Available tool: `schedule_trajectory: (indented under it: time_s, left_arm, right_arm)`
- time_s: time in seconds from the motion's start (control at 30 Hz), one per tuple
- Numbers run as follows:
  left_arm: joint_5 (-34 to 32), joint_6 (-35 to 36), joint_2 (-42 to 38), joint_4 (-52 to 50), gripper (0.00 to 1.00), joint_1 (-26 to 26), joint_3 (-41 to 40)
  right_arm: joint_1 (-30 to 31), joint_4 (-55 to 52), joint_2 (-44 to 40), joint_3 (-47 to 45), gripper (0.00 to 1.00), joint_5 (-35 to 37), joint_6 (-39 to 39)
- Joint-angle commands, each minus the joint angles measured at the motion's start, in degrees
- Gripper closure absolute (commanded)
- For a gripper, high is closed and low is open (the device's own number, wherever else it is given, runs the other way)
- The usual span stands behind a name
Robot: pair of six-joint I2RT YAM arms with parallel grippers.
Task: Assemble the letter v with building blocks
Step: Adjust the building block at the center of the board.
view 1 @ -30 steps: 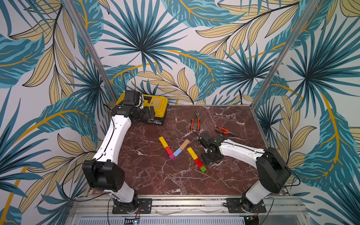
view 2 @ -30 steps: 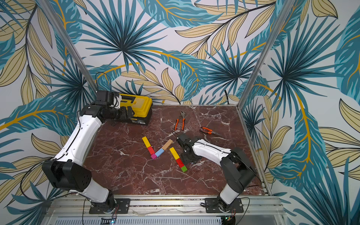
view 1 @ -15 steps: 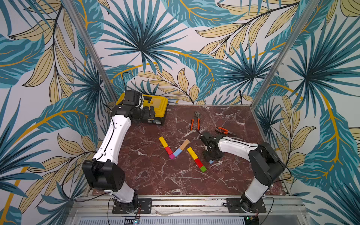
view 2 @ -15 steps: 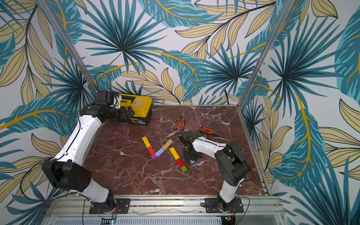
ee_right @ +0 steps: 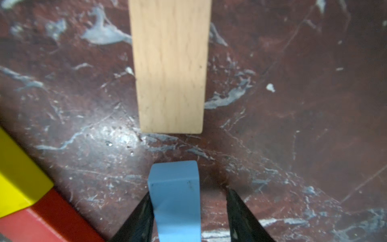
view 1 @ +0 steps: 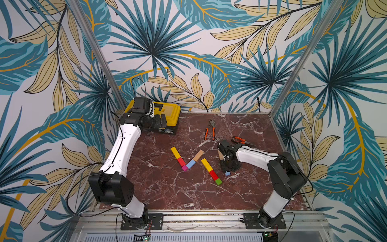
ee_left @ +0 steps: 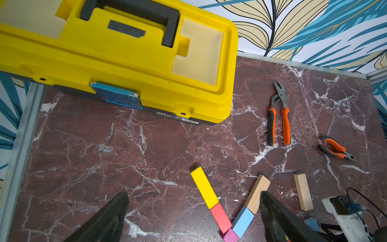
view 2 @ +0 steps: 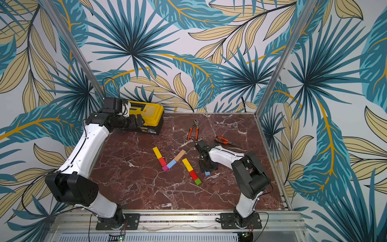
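The right claw (ee_right: pixel 187 193) stood partly open astride the small blue block (ee_right: pixel 174 201), one finger (ee_right: pixel 138 222) against its side and the other just clear, so nothing was gripped. That block sat on the bench (view 1: pixel 167 188) just short of a plain wooden bar (ee_right: pixel 169 62), beside a row of yellow, red and green blocks (view 1: pixel 213 175). I judged it light, rigid and smooth-painted. A squeeze across its flat long sides, near the middle, should hold it, though an off-centre pinch could twist it. Further off, mid-bench, lay a finished V (view 1: pixel 181 161) of five blocks. The left claw (ee_left: pixel 193 192) hung wide open and empty by the yellow toolbox (ee_left: pixel 125 52).
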Motion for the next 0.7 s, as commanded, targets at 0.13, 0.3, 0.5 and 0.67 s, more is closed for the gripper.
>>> schedule_trajectory:
  time_s: [0.13, 0.3, 0.5, 0.67]
  left_arm:
    - [0.64, 0.51, -1.63, 0.69, 0.01, 0.58, -0.83]
    - [0.81, 0.53, -1.62, 0.73, 0.01, 0.54, -0.81]
    - [0.99, 0.47, -1.51, 0.90, 0.01, 0.58, -0.82]
    - [0.66, 0.48, -1.38, 0.87, 0.01, 0.58, -0.84]
  right_arm:
    - [0.06, 2.37, -4.45, -6.14, 0.44, -5.85, 4.70]
    - [0.12, 2.80, -7.57, -7.91, 0.44, -7.63, 5.94]
    - [0.58, 4.42, -9.23, -8.14, 0.43, -9.23, 5.81]
    - [2.07, 5.71, -8.05, -6.54, 0.43, -11.39, 5.76]
